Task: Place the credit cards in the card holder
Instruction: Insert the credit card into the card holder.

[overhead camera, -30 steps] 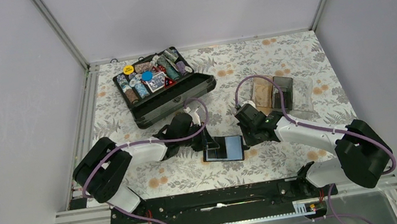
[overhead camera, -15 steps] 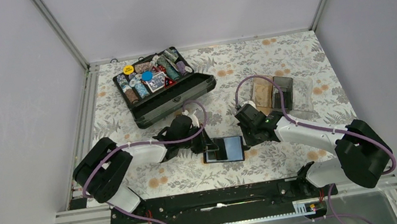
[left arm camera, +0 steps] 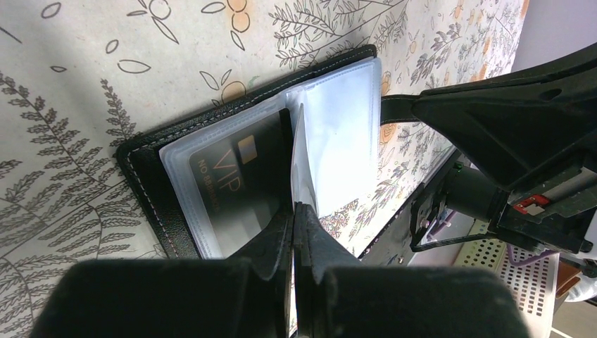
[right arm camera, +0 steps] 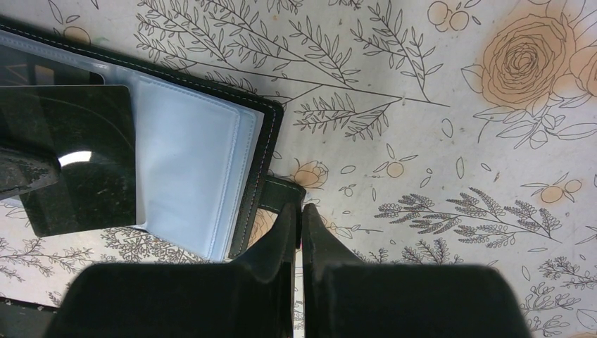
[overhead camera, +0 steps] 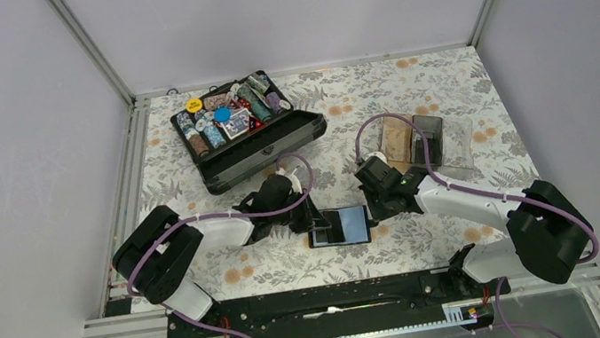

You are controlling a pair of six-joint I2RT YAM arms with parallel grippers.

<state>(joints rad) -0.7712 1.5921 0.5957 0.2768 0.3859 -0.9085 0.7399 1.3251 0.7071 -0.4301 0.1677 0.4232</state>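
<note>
The card holder [overhead camera: 341, 226], a black wallet with blue-grey sleeves, lies open on the floral table between both arms. A dark VIP card [left arm camera: 225, 184] sits in its left sleeve. My left gripper [left arm camera: 294, 206] is shut on a dark glossy credit card [right arm camera: 77, 156] and holds it upright on edge over the wallet's middle fold [left arm camera: 298, 151]. My right gripper [right arm camera: 300, 206] is shut at the wallet's right edge, its tips on the black closing strap [right arm camera: 281, 191]. More tan credit cards [overhead camera: 398, 140] stand in a tray behind the right arm.
A large black chip case [overhead camera: 248, 132] with poker chips stands open at the back left. The clear acrylic tray [overhead camera: 447, 145] sits at the back right, close behind the right arm. A metal rail [overhead camera: 334, 298] runs along the near edge.
My left gripper has shifted slightly right and nearer with the card, closer over the wallet's fold. The right arm and the wallet have stayed still.
</note>
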